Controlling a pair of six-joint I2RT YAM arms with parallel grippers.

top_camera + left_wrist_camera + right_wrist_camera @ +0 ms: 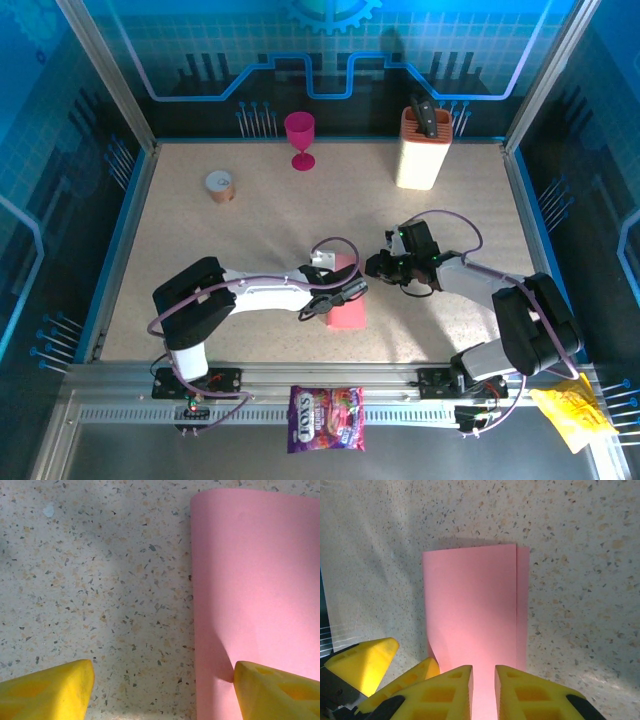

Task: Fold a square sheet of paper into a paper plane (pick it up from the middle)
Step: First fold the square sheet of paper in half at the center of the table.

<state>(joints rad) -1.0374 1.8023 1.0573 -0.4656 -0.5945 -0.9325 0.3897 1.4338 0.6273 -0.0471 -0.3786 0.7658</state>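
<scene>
square sheet of paper (470, 610) folded; left fingers (272, 692) spread, one over it; right fingers (452, 692) near-closed at its edge, grip unclear.

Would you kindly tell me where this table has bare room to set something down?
Free: the left stretch between the tape roll and the left arm; the far strip between the goblet and the knife block; the right edge between that block and the right arm. Crowded: near centre, where the left tool and right tool work at the pink paper.

Plain salmon-pink paper (470, 610), speckled beige table (200, 250), magenta goblet (300, 135) far, cream knife block (420, 155), purple printed bag (326, 418) near.
</scene>
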